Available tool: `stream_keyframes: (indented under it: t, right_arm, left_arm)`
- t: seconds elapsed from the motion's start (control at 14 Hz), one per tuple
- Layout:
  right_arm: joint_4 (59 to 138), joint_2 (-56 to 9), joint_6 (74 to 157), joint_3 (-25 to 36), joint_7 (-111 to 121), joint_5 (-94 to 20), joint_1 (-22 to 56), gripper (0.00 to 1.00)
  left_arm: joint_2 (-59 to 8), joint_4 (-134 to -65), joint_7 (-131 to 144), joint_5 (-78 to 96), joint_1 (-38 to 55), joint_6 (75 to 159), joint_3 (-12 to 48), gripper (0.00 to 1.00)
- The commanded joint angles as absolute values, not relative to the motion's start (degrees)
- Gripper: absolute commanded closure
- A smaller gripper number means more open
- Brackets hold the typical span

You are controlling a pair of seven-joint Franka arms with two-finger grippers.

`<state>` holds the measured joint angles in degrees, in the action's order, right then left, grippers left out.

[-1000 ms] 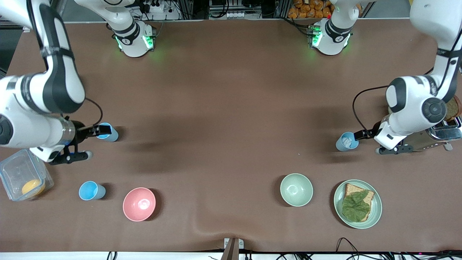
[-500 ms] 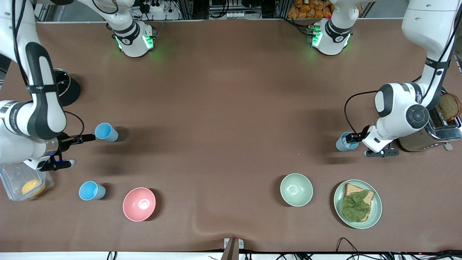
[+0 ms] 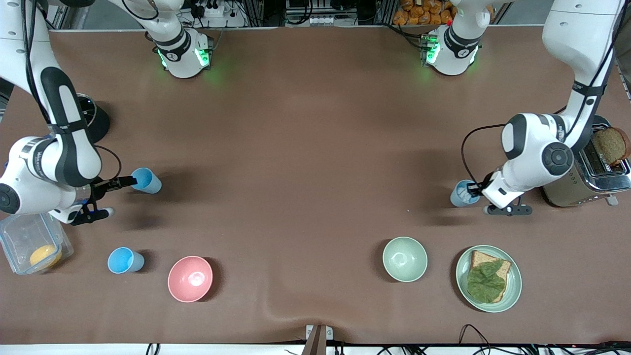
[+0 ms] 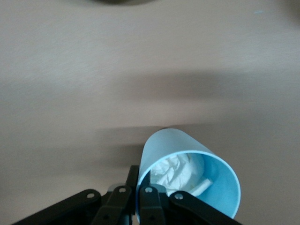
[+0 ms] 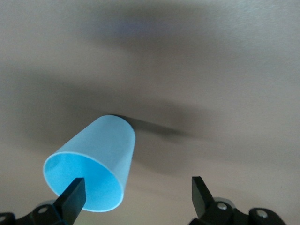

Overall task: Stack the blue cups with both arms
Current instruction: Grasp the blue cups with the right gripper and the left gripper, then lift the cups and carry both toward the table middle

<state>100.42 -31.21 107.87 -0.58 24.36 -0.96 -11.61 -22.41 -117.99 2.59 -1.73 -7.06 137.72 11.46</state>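
My left gripper (image 3: 472, 190) is shut on the rim of a greyish blue cup (image 3: 461, 194). The cup stands between the toaster and the table's middle. In the left wrist view one finger is inside and one outside the cup (image 4: 187, 164), which holds crumpled white paper; the left gripper (image 4: 140, 180) pinches the wall. My right gripper (image 3: 129, 182) is open at the rim of a second blue cup (image 3: 146, 180). In the right wrist view one fingertip (image 5: 74, 192) lies across the mouth of this cup (image 5: 101, 150). The right gripper (image 5: 136, 187) holds nothing. A third blue cup (image 3: 124, 260) stands nearer the front camera.
A pink bowl (image 3: 190, 278) sits beside the third cup. A pale green bowl (image 3: 404, 259) and a plate (image 3: 512, 291) with bread and lettuce lie nearer the camera than the held cup. A toaster (image 3: 586, 180) stands by the left arm. A clear container (image 3: 27, 236) stands by the right arm.
My left gripper has carried its cup a little toward the table's middle. My right gripper drew back from its cup, then came up to the rim again; that cup stays put.
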Motion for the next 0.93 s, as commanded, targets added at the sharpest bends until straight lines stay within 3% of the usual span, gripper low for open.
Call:
stream_keyframes:
  t: [0.0,0.29,0.36,0.43,0.86]
  right_arm:
    - [104.9,-29.8,113.1,-0.8,25.0,-0.5,-10.8,0.00]
    - [105.6,-30.2,113.6,-0.8,25.8,-0.2,-10.5,0.00]
    - [105.6,-30.4,113.6,-0.8,25.8,-0.2,-10.2,0.45]
    - [105.6,-30.4,113.6,-0.8,25.8,-0.2,-10.1,0.97]
    - [105.6,-30.2,113.4,-0.8,27.6,-0.3,-10.2,1.00]
  left_arm:
    - [-20.1,-117.3,5.5,-0.8,-7.3,137.5,15.6,1.00]
    - [-21.1,-114.9,23.8,-0.8,-6.2,137.4,25.4,1.00]
    - [-21.5,-114.4,27.4,-0.9,-4.2,137.4,26.0,1.00]
    - [-21.9,-113.4,31.3,-0.8,-1.4,137.5,26.0,1.00]
    - [-27.8,-106.1,55.7,-1.8,13.9,137.5,25.5,1.00]
